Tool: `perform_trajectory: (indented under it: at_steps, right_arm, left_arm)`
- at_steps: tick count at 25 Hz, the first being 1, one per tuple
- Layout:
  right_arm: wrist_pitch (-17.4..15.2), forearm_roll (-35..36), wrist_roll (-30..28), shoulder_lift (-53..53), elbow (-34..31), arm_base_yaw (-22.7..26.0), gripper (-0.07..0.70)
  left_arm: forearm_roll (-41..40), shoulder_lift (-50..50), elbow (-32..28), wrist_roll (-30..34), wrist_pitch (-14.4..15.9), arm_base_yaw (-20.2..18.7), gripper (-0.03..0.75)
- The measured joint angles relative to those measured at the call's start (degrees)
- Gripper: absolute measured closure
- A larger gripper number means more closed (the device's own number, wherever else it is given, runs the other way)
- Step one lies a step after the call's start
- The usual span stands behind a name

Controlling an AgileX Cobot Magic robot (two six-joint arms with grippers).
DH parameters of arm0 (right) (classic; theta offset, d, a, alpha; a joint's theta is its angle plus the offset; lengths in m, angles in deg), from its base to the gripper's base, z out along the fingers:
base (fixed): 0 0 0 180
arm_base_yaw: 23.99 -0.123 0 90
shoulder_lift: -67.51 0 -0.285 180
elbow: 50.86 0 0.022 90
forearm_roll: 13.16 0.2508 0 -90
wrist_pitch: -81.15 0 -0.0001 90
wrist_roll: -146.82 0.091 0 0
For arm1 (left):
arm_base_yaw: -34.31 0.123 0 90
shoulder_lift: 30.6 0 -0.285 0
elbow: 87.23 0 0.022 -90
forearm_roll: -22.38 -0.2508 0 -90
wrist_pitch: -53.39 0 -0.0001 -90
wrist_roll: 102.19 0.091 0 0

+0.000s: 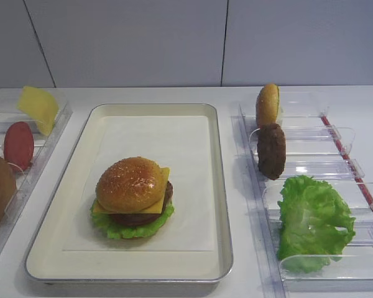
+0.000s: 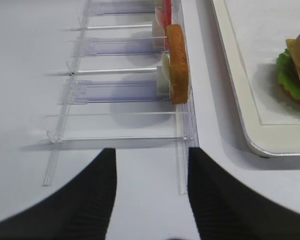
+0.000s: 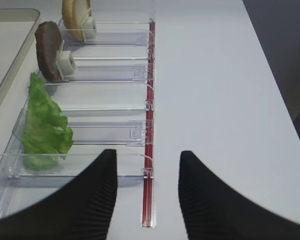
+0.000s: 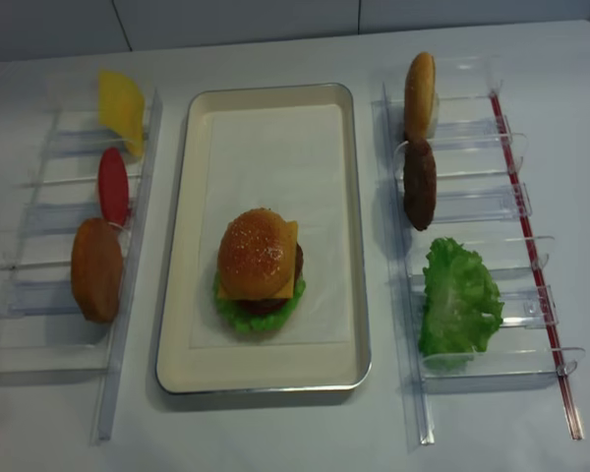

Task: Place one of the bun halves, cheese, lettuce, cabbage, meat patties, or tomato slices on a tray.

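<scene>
On the paper-lined cream tray (image 1: 222, 205) stands a stacked burger: a sesame bun top (image 1: 130, 181) over a cheese (image 1: 163, 187) slice, a dark patty (image 1: 137, 218) and lettuce (image 1: 129, 230). My right gripper (image 3: 148, 156) hangs open and empty over the white table, at the near end of the right rack, beside a loose lettuce leaf (image 3: 42, 125), a meat patty (image 3: 49, 50) and a bun half (image 3: 76, 19). My left gripper (image 2: 151, 152) is open too, holding nothing, just short of the left rack with a bun half (image 2: 177, 62) and a tomato slice (image 2: 164, 12).
Clear plastic racks flank the tray: the left rack (image 4: 49, 295) also holds a yellow cheese slice (image 4: 121, 106); the right rack (image 4: 482, 364) has a red strip (image 4: 541, 295) along its outer edge. A grey wall (image 1: 186, 37) backs the table.
</scene>
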Motion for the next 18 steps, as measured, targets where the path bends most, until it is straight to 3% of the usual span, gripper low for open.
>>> perform_trajectory:
  at_steps: [5,18]
  right_arm:
    - [0.6,0.4,-0.5,0.0,-0.8,2.1,0.309]
    - [0.8,0.7,-0.8,0.0,-0.8,2.1,0.31]
  left_arm:
    - [0.0,0.0,0.0,0.0,0.0,0.0,0.379]
    - [0.0,0.0,0.0,0.0,0.0,0.0,0.379]
